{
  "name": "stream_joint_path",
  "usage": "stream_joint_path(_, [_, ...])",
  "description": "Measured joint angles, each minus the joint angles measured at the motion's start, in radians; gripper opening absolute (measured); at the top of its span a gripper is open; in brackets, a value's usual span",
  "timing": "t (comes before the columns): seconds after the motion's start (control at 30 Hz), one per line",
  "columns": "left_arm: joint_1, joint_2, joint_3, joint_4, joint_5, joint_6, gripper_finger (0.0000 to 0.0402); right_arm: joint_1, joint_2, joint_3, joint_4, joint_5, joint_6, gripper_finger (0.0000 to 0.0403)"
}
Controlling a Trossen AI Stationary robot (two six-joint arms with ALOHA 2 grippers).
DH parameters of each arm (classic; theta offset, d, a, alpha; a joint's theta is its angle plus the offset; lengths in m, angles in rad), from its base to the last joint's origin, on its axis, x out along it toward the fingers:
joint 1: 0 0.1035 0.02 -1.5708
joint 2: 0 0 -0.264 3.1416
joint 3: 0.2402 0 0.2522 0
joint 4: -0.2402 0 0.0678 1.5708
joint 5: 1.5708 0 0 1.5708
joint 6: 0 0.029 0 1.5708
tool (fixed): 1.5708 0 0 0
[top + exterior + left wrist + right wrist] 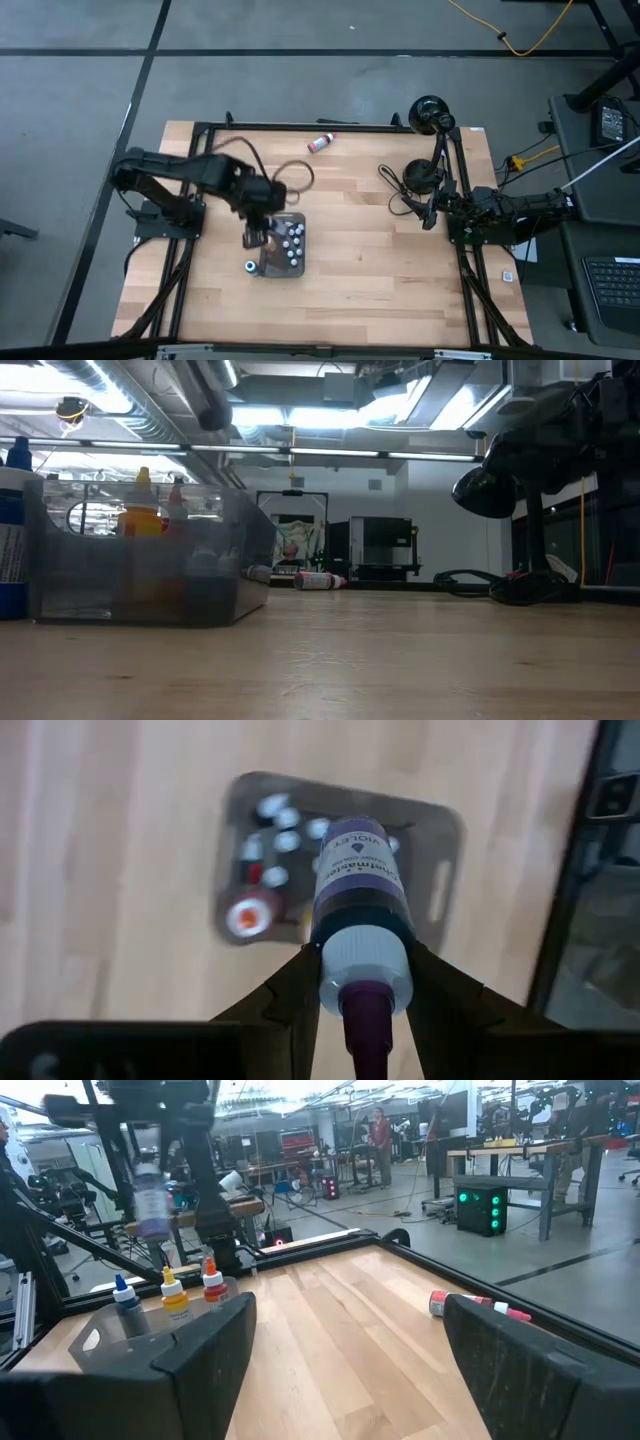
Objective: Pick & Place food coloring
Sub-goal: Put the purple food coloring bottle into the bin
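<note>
My left gripper (365,982) is shut on a violet food coloring bottle (358,880) and hangs above the dark grey tray (440,840), at the tray's left side (255,238). Several small bottles stand upright in the tray (290,240), among them an orange one (172,1295) and a red one (212,1280). Another bottle, red and white (321,143), lies on its side near the table's far edge. My right gripper (345,1370) waits open at the table's right side (425,212), pointing level. My left gripper pinches the violet bottle's white cap collar (362,970) between its two fingers (300,995), one on each side. The fingers come from above, pointing steeply down. The bottle's body reaches down past the fingertips, lifted clear above the tray, its purple nozzle (366,1020) pointing back up between the fingers.
A blue-capped bottle (250,266) stands at the tray's near left corner. A black lamp (432,112) and its cables (400,185) sit at the far right of the table. Bare wood lies in front of the tray and between it and the right arm.
</note>
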Motion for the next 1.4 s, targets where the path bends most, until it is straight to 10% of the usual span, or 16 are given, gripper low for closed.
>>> stream_joint_path(0.77, [-0.175, 0.352, 0.086, -0.096, -0.042, -0.327, 0.0117, 0.0, 0.0, 0.0, 0.0, 0.0, 0.0, 0.0323])
stream_joint_path(1.4, [-0.223, 0.352, -0.165, 0.09, -0.048, -0.383, 0.0117, 0.0, 0.0, 0.0, 0.0, 0.0, 0.0, 0.0323])
